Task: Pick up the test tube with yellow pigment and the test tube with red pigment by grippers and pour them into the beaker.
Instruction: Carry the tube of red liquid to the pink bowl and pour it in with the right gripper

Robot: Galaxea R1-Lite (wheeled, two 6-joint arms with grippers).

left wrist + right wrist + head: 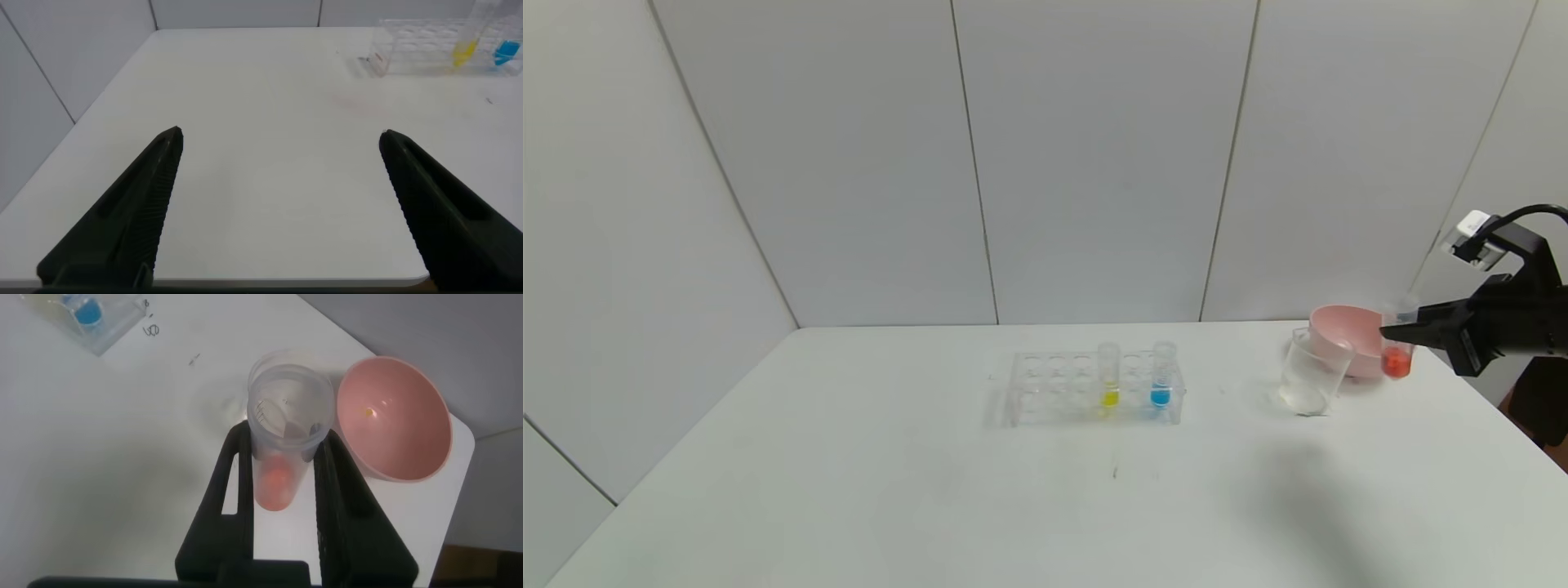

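Observation:
My right gripper (1392,335) is shut on the test tube with red pigment (1396,359), held upright above the table's right side, just right of the pink bowl. In the right wrist view the tube (278,482) sits between the two black fingers (233,482) of that gripper (284,434). The clear beaker (1311,371) stands on the table to the left of the held tube. The test tube with yellow pigment (1109,376) stands in the clear rack (1045,384) at the table's middle; it also shows in the left wrist view (466,51). My left gripper (282,139) is open and empty over the table's near left part.
A pink bowl (1339,322) stands right behind the beaker, also in the right wrist view (400,416). A blue-bottomed tube (1162,374) stands in the rack to the right of the yellow one. The table's right edge lies under my right arm. White walls stand behind the table.

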